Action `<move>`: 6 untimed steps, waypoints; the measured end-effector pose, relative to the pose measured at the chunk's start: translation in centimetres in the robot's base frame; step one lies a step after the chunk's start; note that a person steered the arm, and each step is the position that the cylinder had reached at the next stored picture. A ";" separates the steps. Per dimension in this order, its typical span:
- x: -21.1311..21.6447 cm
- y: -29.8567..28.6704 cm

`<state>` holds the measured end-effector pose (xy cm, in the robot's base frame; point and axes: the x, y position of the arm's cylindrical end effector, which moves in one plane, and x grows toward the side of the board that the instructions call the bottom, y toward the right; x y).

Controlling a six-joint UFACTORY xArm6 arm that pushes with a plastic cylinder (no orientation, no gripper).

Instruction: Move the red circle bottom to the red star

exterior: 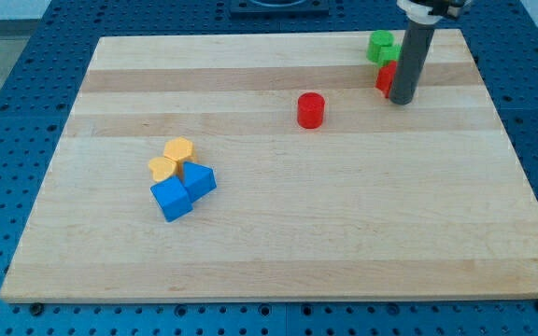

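The red circle (311, 109), a short cylinder, stands alone on the wooden board (278, 252), right of centre in the upper half. The red star (385, 77) lies near the view's top right, mostly hidden behind my rod. My tip (402, 99) rests on the board just right of and touching or nearly touching the red star, about 100 pixels right of the red circle and slightly above it.
Two green blocks (382, 46) sit just above the red star at the top right. At the left centre, two yellow blocks (172, 159) and two blue blocks (183, 189) cluster together. The board's right edge is close to my tip.
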<state>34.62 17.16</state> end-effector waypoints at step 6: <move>5.0 -19.7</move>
<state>39.64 -2.53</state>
